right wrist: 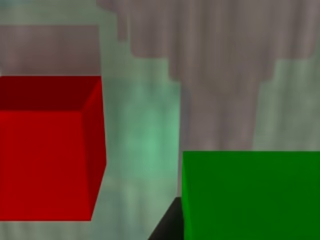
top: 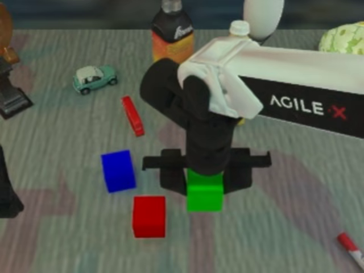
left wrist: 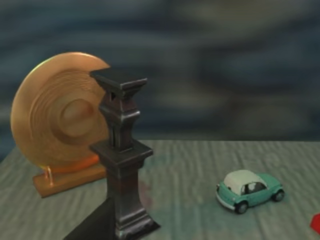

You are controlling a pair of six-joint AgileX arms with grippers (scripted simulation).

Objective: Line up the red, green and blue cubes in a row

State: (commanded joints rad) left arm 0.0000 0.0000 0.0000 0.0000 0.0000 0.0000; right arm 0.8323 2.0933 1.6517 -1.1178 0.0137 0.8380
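Observation:
The green cube (top: 205,193) sits under my right gripper (top: 205,183), which is shut on it; in the right wrist view the green cube (right wrist: 250,195) fills the near corner, with one dark finger (right wrist: 167,227) flat against its side. The red cube (top: 149,216) rests on the table just left of the green one and slightly nearer the front edge, and shows as the red cube (right wrist: 45,150) in the right wrist view. The blue cube (top: 118,170) stands left of the gripper, behind the red cube. My left arm (top: 7,193) is parked at the table's left edge.
A thin red bar (top: 132,115) lies behind the blue cube. A teal toy car (top: 94,78) (left wrist: 249,190), a dark trophy (left wrist: 122,165), an orange disc (left wrist: 60,125) and a bottle (top: 172,34) stand at the back. A red-and-white stick (top: 351,247) lies at front right.

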